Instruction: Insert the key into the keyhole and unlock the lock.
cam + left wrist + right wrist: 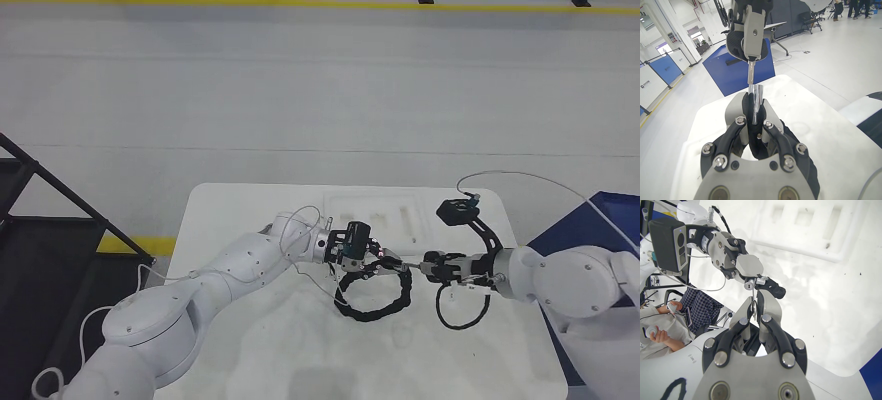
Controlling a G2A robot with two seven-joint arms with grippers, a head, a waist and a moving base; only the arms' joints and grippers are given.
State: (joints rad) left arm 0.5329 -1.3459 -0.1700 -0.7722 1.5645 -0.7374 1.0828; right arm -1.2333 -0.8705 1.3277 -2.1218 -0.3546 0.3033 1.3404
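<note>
So the white table [320, 360] has a white foam tray [385, 212] lying flat at its far side, with a few rectangular pockets pressed into it [810, 228]. I can't really tell what's in those pockets.

The lock [375, 300] is held up over the middle of the table, on the near side of the tray. Its black cable loop [400, 295] hangs down under the two grippers.

The left gripper [753, 106] comes in from the left. It's clenched around the lock's black body, with the chrome cylinder [756, 98] poking out past its fingertips. The right gripper [755, 302] faces it from the other side, pinched tight on the head of the key [751, 73].

The key's blade points straight at the cylinder, and its tip sits right at the rim of the end face. The keyhole [749, 286] shows in the right wrist view, and the blade looks just beside it. I can't tell if the tip is actually touching.
</note>
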